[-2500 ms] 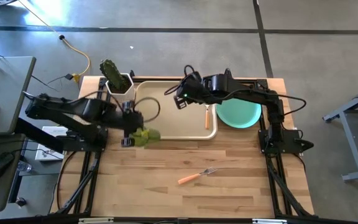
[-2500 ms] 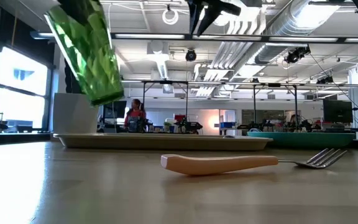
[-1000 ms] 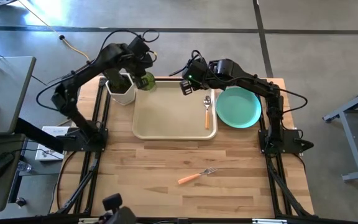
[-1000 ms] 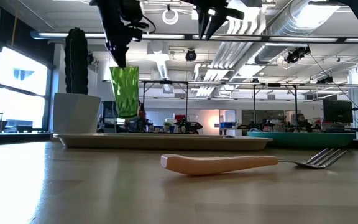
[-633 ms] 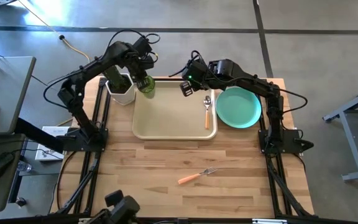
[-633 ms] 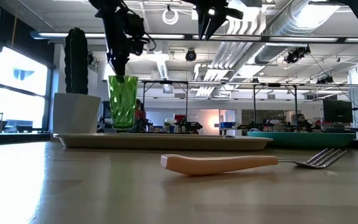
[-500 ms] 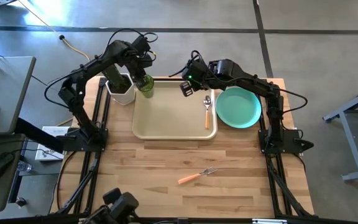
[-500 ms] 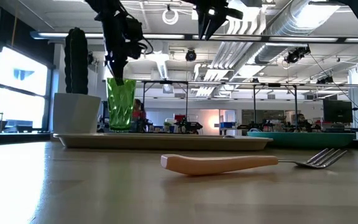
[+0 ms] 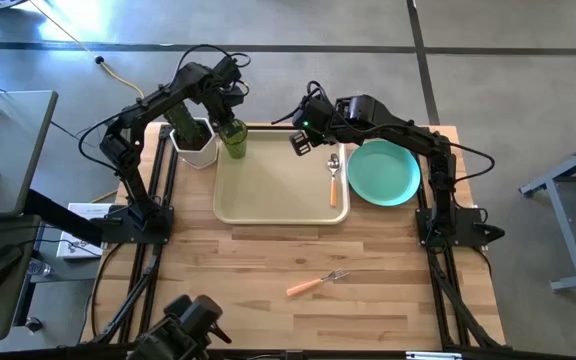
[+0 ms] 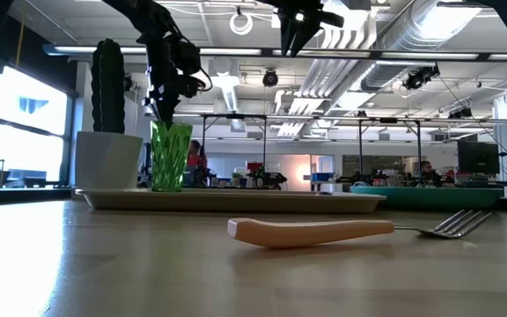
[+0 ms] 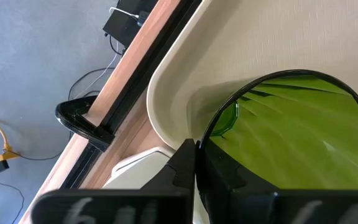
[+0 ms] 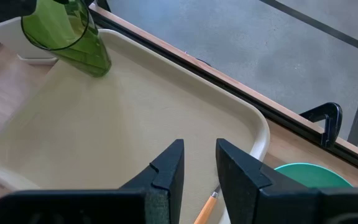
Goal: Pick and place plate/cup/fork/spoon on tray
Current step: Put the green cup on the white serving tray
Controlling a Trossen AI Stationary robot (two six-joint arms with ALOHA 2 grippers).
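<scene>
Since a couple of seconds back the cup (image 9: 232, 137) has gone from hanging tilted off the tray's left side to sitting upright in the tray's upper-left corner, carried there by the left arm; nothing else on the table shifted.

Biggest first: tray (image 9: 268, 208) sits upper-centre of the high view, touching or just beside the white cactus pot (image 9: 196, 143) on its left. Plate (image 9: 383, 172) is on bare wood just right of the tray, not on it. Spoon (image 9: 333, 178) lies along the tray's right edge, handle toward the bottom of the frame. Fork (image 9: 318, 282) is alone on the wood, lower centre, well apart from everything, long axis running roughly left-right with the tines at the right.

Left gripper (image 9: 224, 113) is directly over the cup and looks clamped on its rim, one finger inside the wall in the wrist view. In the low view the cup base looks down on the tray, so I'd guess release is next.

Right gripper (image 9: 301, 139) hovers over the tray's top edge, fingers parted, holding nothing. The plate is right beside that arm, so it's the obvious one for it; the fork is about midway between the two arms.
</scene>
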